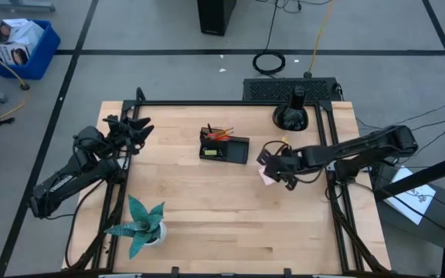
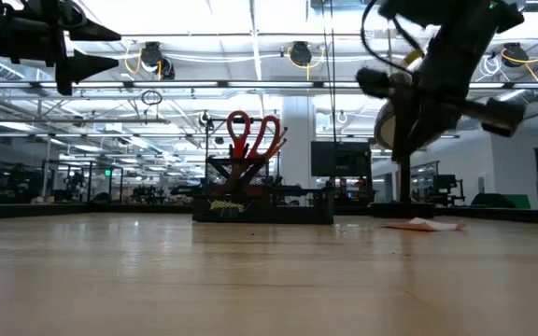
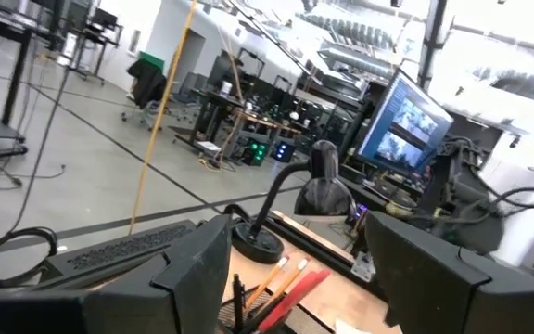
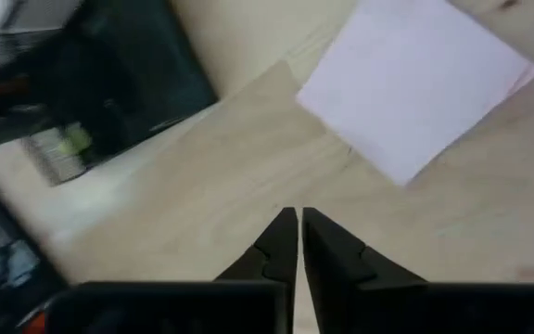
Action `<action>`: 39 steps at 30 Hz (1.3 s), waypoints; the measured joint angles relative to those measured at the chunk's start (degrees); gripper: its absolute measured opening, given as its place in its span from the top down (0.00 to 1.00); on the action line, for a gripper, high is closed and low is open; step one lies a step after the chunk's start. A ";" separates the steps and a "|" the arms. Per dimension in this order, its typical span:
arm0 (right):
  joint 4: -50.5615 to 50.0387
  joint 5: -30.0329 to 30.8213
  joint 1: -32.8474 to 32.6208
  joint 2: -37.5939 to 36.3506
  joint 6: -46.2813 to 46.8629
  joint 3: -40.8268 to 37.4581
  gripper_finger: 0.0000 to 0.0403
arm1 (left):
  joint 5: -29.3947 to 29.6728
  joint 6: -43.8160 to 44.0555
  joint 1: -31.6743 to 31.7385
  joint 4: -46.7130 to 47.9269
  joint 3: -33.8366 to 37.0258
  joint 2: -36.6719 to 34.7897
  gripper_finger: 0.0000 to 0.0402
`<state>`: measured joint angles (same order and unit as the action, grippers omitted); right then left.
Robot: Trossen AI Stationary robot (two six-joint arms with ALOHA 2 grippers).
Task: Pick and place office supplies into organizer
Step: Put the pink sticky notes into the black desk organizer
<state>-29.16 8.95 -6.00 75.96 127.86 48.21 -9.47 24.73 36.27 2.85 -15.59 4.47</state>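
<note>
Organizer (image 1: 224, 146) holds scissors (image 2: 252, 136); right tool (image 4: 299, 221) pressed together over sticky-note pad (image 4: 415, 83); left tool (image 3: 290, 269) spread.

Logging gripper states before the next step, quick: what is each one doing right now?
Left gripper: open, holding nothing, raised at the table's left edge.
Right gripper: shut, holding nothing, above the table beside the pink sticky-note pad.

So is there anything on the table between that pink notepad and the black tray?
No. The right wrist view shows only bare wood between the pink sticky-note pad and the organizer; the high view agrees.
</note>
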 joint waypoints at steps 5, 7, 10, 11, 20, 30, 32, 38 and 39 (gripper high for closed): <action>-1.59 0.00 -0.40 -4.29 5.84 0.02 0.90 | 0.76 -0.84 0.00 0.00 0.00 0.00 0.36; -2.12 0.95 -0.50 -4.44 5.19 0.02 0.88 | 0.80 -0.63 0.02 0.02 0.00 0.00 0.36; -1.89 2.84 -0.44 -4.41 4.91 0.02 0.86 | 0.84 -0.61 0.02 0.00 0.00 0.00 0.36; -1.51 4.26 -0.42 -4.41 4.51 0.02 0.85 | 0.85 -0.61 0.02 0.00 0.00 0.00 0.36; 2.03 10.40 1.09 -8.73 -13.69 0.02 0.75 | 0.91 -0.57 0.02 0.00 0.00 0.00 0.36; -6.24 4.58 2.25 -11.86 -25.12 1.75 0.46 | 0.91 -0.48 0.00 0.02 0.00 0.00 0.36; -9.24 2.66 3.03 -11.31 -27.16 3.81 0.37 | 0.91 -0.48 0.00 0.02 0.00 0.02 0.36; -20.03 3.13 4.95 -10.92 -35.05 7.74 0.10 | 0.90 -0.48 0.02 0.02 0.00 0.01 0.36; -20.86 2.88 5.41 -10.44 -36.79 7.87 0.07 | 0.91 -0.48 0.02 0.02 0.00 0.00 0.36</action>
<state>-50.01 11.83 -0.59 65.52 91.07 56.08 -8.56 24.25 36.29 2.87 -15.59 4.47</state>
